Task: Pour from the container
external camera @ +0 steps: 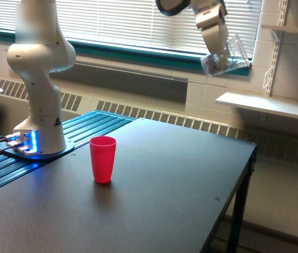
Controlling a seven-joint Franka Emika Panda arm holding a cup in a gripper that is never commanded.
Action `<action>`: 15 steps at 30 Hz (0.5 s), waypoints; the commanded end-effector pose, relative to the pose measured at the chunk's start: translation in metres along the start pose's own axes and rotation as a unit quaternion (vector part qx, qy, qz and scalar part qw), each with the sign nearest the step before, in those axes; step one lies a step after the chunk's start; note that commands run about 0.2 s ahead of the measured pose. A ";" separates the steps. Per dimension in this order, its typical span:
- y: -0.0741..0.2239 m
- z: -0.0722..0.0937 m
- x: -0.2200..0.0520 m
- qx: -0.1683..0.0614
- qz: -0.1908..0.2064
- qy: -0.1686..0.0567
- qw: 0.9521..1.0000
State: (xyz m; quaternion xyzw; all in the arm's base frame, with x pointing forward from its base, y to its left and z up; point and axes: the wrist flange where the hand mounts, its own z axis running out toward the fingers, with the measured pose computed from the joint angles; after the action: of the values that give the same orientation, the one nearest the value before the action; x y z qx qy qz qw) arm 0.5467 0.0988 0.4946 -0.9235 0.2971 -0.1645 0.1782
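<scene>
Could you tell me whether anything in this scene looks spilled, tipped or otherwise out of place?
Nothing looks spilled. The small clear plastic cup hangs tilted in the gripper, high above the dark table, with brownish pieces gathered at its lower end. The red plastic cup stands upright, well off toward the exterior view's left.

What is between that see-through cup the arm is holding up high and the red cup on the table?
Nothing: in the exterior view, only open air and bare black tabletop separate the clear cup from the red cup.

Bright daylight through blinds (pixel 138 23) — soft shadows, slight blur.
</scene>
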 end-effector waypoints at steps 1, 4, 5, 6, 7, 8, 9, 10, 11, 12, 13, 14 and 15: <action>0.012 0.002 -0.013 -0.024 -0.055 -0.003 0.998; 0.018 -0.001 -0.015 -0.024 -0.050 -0.018 0.998; 0.019 -0.001 -0.016 -0.027 -0.051 -0.019 0.998; 0.021 -0.001 -0.017 -0.034 -0.052 -0.019 0.998; 0.023 -0.001 -0.017 -0.040 -0.053 -0.018 0.998; 0.027 -0.001 -0.018 -0.047 -0.055 -0.019 0.997; 0.029 0.000 -0.018 -0.052 -0.057 -0.021 0.997; 0.032 0.000 -0.018 -0.057 -0.060 -0.024 0.996; 0.035 0.000 -0.018 -0.059 -0.064 -0.028 0.996; 0.038 -0.001 -0.017 -0.061 -0.070 -0.032 0.995; 0.041 -0.001 -0.017 -0.063 -0.077 -0.037 0.994; 0.045 -0.002 -0.016 -0.066 -0.083 -0.041 0.994; 0.049 -0.003 -0.016 -0.069 -0.084 -0.044 0.993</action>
State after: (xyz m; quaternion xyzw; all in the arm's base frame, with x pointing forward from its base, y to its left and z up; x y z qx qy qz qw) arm 0.5162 0.0882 0.4737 -0.9514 0.2509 -0.1263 0.1261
